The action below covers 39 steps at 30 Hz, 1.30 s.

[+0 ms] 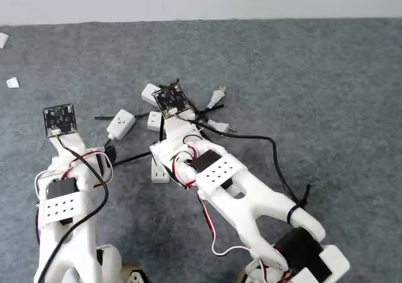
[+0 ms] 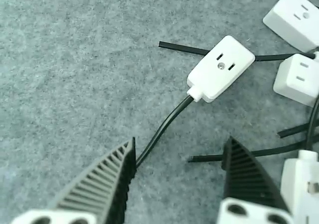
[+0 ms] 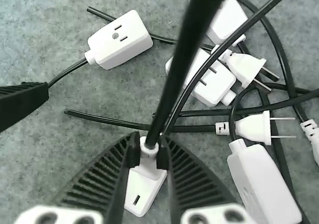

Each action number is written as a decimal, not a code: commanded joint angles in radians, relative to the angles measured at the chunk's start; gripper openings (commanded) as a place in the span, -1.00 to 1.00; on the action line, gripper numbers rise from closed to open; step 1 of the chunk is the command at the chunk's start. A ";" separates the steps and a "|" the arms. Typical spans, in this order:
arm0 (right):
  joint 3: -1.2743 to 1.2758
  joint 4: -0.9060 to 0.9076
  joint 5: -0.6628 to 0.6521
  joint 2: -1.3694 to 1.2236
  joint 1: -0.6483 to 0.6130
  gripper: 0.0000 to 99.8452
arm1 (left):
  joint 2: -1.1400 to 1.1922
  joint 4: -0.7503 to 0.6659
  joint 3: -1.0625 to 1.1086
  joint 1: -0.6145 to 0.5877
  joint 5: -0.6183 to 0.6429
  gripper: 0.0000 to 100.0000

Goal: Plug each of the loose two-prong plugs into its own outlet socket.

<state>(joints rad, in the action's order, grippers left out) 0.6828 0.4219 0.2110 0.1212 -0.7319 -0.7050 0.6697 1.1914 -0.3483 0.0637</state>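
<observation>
The right tool [image 3: 148,157] is pinched narrow on the neck of a white outlet socket [image 3: 144,186], just where its black cord [image 3: 184,59] leaves the body. The socket hangs above the grey desk [image 1: 326,75] under that wrist. Close by in the tangle, one two-prong plug [image 3: 254,127] lies flat with both thin metal prongs showing, and a second plug [image 3: 246,67] rests against a blocky socket [image 3: 207,79]. The left tool [image 2: 179,169] stands wide, and the lead of a corded socket [image 2: 221,68] runs in between its ribbed black fingers [image 2: 107,184], close beside one of them.

Everything is bunched in the middle, between and just ahead of the two arms. To the right and beyond there is broad bare surface up to the far edge, where a pale wall [image 1: 201,0] begins. Two small white scraps [image 1: 12,82] sit near the far left edge.

The sockets are smooth white plastic blocks with rounded corners, the cords are thin and black, and the desk covering is a felt-like nap
</observation>
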 commanded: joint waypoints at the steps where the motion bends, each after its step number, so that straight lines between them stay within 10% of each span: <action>1: 0.009 0.027 0.000 -0.002 -0.010 -0.98 | -0.014 -0.026 -0.048 -0.002 -0.012 -0.48; 39: -0.104 0.219 -0.241 -0.140 -0.051 -0.98 | -0.018 -0.005 -0.048 -0.005 -0.015 -0.48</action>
<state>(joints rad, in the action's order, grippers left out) 0.6368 0.5769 -0.0115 0.0598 -0.7779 -0.7050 0.6697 1.1914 -0.3483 0.0637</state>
